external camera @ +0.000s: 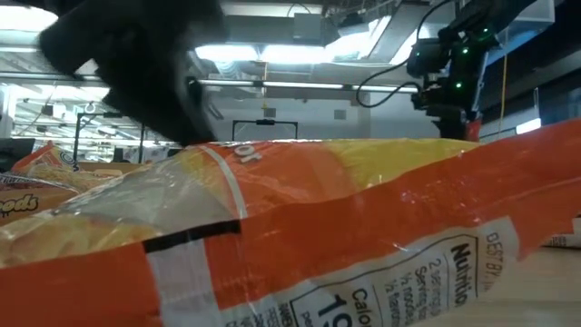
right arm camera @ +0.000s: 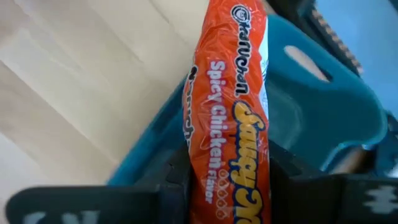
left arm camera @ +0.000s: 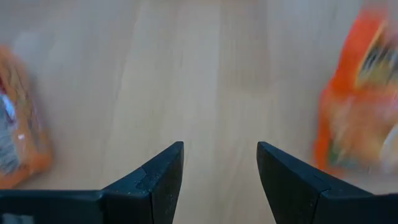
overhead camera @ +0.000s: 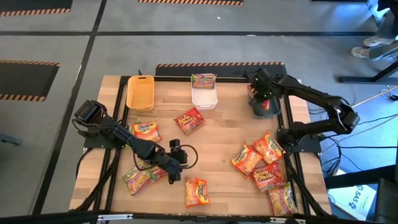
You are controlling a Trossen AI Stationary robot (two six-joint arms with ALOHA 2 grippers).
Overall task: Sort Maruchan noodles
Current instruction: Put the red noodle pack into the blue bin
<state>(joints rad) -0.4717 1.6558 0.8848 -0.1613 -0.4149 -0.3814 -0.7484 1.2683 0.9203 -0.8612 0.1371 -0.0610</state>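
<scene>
Maruchan noodle packets lie scattered on the wooden table (overhead camera: 217,134). Two lie at mid-table (overhead camera: 189,119), some at the left (overhead camera: 146,130) (overhead camera: 143,176) (overhead camera: 196,191), and several in a cluster at the right (overhead camera: 258,163). A green-pink packet (overhead camera: 203,81) lies in the white bin (overhead camera: 204,98). My right gripper (right arm camera: 224,186) is at the far right, over the dark bin (right arm camera: 323,118), shut on a red Spicy Chicken packet (right arm camera: 230,99). My left gripper (left arm camera: 221,168) is open above bare wood at the near left, with packets on either side (left arm camera: 354,106) (left arm camera: 18,137). My right gripper pinches the red packet between its two fingers (right arm camera: 174,180), one on each side (right arm camera: 249,180). The fingers slant steeply down from above. The packet runs out lengthwise beyond the fingertips, lifted clear, over the dark bin's opening.
A yellow bin (overhead camera: 140,92) stands at the far left, beside the white bin. In the low view a packet (external camera: 318,227) lies right in front of the camera and hides most of the table. Bare wood lies at mid-table (overhead camera: 217,134). A person's shoes (overhead camera: 373,46) show beyond the table.
</scene>
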